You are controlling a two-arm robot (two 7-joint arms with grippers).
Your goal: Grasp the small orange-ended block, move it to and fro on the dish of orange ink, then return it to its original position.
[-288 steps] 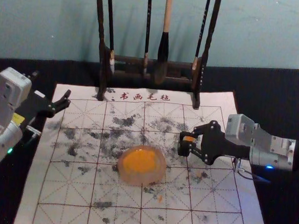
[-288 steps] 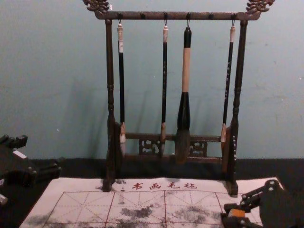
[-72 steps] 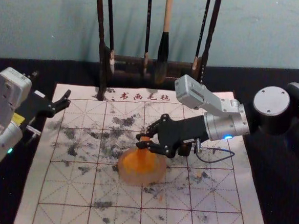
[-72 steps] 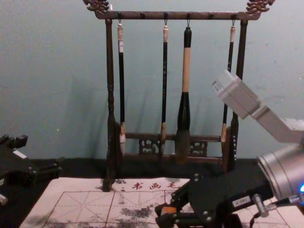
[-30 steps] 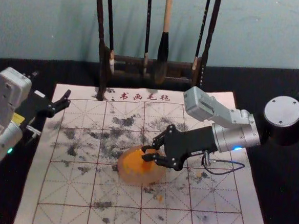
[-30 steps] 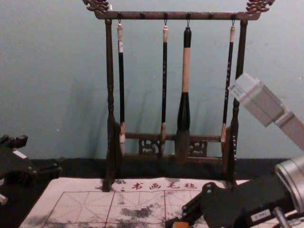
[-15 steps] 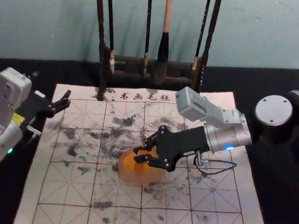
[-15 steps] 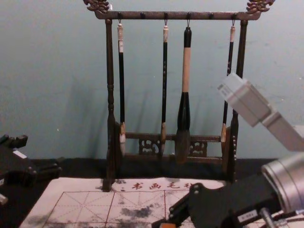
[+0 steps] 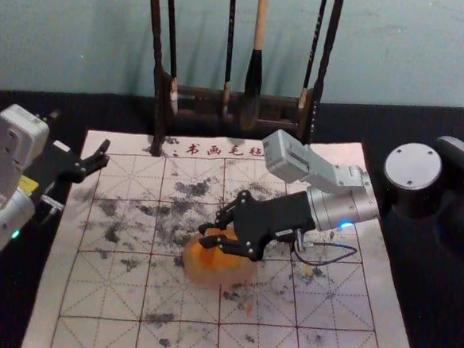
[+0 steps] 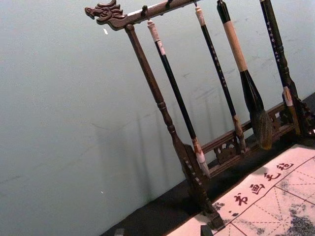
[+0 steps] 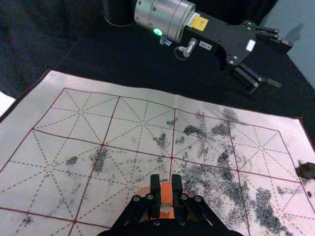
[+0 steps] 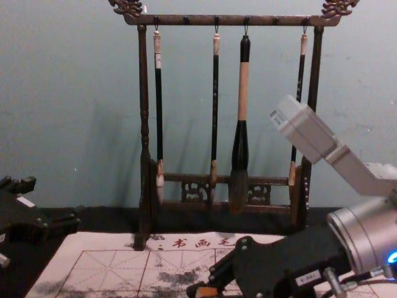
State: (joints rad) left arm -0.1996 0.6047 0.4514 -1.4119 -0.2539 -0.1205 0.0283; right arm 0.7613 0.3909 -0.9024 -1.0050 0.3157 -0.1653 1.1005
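In the head view my right gripper [image 9: 210, 237] is over the left part of the ink dish [image 9: 219, 277], reaching in from the right. Its fingers are shut on the orange-ended block, whose orange side shows between the fingertips in the chest view [image 12: 206, 291]. From the right wrist, the gripper [image 11: 167, 192] pinches the block [image 11: 166, 192] above the dish, which is mostly hidden behind the fingers. Whether the block's lower end touches the ink cannot be told. Parked at the left, my left gripper [image 9: 79, 136] stands open; its fingertips edge into the left wrist view [image 10: 162, 231].
A white gridded felt mat [image 9: 104, 296] with grey ink stains lies under the dish on a black tablecloth [image 9: 437, 316]. Behind the dish, at the mat's back edge, stands a dark wooden rack [image 9: 201, 104] with several hanging brushes [image 9: 255, 72].
From beside the dish on the right, my right gripper has come over it with the block. Within the last second it has slid slightly left over the dish. The left arm has stayed still.
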